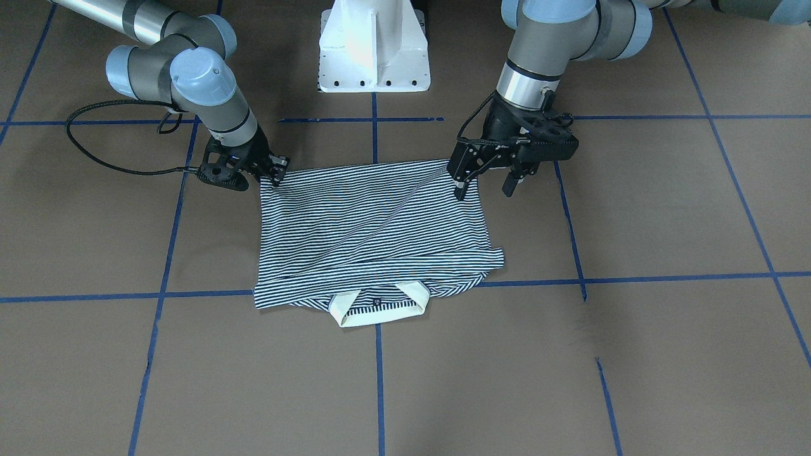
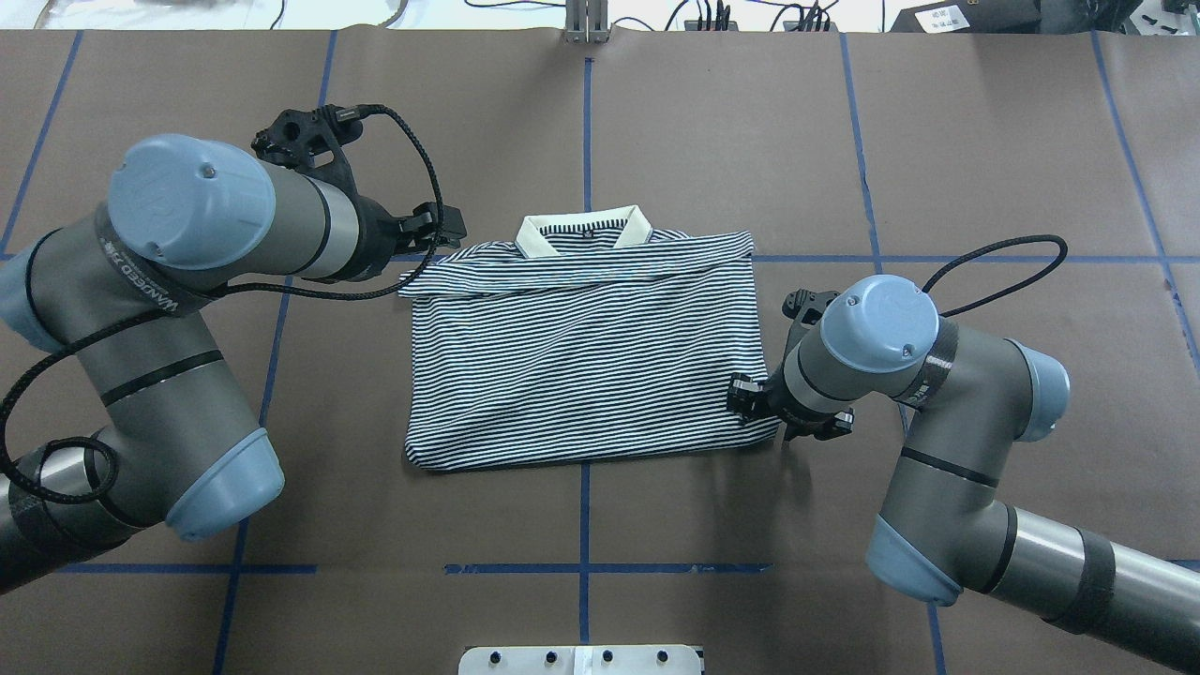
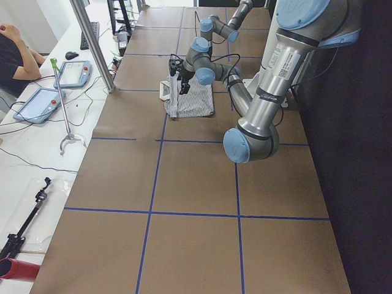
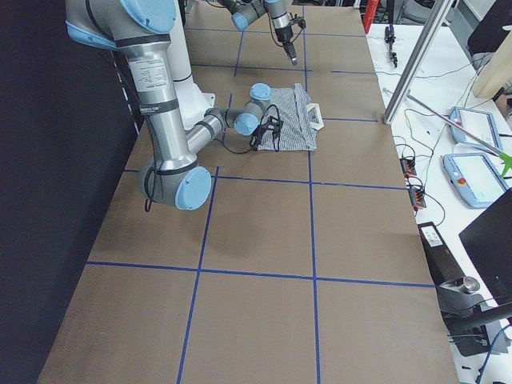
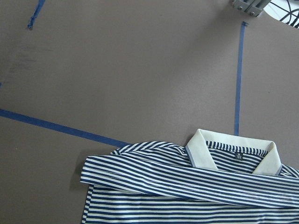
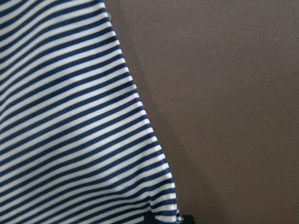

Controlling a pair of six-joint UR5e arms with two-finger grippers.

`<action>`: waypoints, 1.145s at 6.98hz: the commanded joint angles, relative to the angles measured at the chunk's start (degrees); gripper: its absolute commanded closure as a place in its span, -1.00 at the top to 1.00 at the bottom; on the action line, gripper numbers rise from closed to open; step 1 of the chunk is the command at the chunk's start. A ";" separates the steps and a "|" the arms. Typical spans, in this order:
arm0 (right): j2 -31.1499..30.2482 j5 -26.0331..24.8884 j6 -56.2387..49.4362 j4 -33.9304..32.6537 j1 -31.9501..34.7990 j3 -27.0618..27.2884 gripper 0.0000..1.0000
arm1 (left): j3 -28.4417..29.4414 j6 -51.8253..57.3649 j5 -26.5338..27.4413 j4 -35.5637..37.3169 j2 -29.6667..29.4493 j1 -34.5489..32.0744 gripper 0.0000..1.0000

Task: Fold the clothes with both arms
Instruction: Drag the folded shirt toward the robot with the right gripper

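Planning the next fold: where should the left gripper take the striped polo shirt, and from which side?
Probably the near-left corner of the polo shirt, with the left gripper coming from the robot's left: it lies flat beside bare table, and the right gripper sits at the near-right corner.

Left gripper (image 1: 485, 190) raised, jaws apart, right gripper (image 1: 277, 172) low

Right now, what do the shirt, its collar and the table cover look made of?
Shirt: soft matte knit, probably cotton; it drapes and creases. Collar: thicker plain cream knit, holds its edge. Table cover: matte brown sheet, maybe paper. Blue lines: likely tape, ends ragged.
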 commanded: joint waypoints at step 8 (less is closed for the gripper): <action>-18.72 2.65 14.29 0.22 -17.53 19.53 -1.00 | -1.52 -0.04 0.01 0.09 -0.18 0.61 1.00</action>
